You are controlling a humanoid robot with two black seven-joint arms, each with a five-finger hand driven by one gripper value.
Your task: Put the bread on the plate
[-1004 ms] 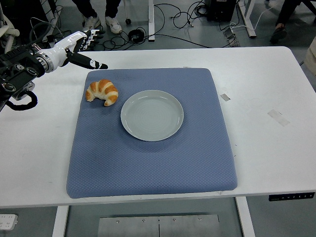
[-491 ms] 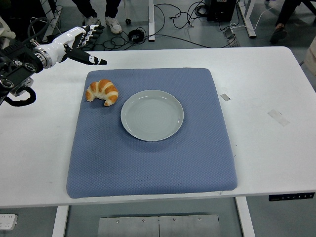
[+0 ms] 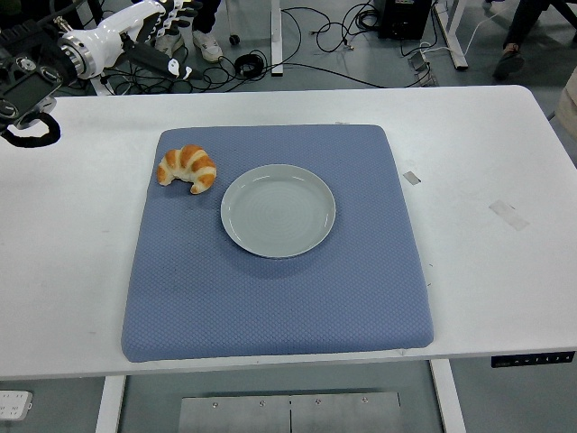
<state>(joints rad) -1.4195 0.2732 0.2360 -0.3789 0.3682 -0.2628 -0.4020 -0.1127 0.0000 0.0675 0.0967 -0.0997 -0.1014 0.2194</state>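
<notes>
One golden-brown croissant (image 3: pixel 187 169) lay on the blue quilted mat (image 3: pixel 270 298), just left of the empty pale-green round plate (image 3: pixel 278 210). My left hand (image 3: pixel 149 27) hovered beyond the table's far-left corner, fingers spread, holding nothing.

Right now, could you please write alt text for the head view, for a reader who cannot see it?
A croissant lies on a blue mat just left of an empty grey plate, not touching it, on a white table. The robot's left hand, fingers open and holding nothing, is raised at the top left beyond the table's far edge.
</notes>
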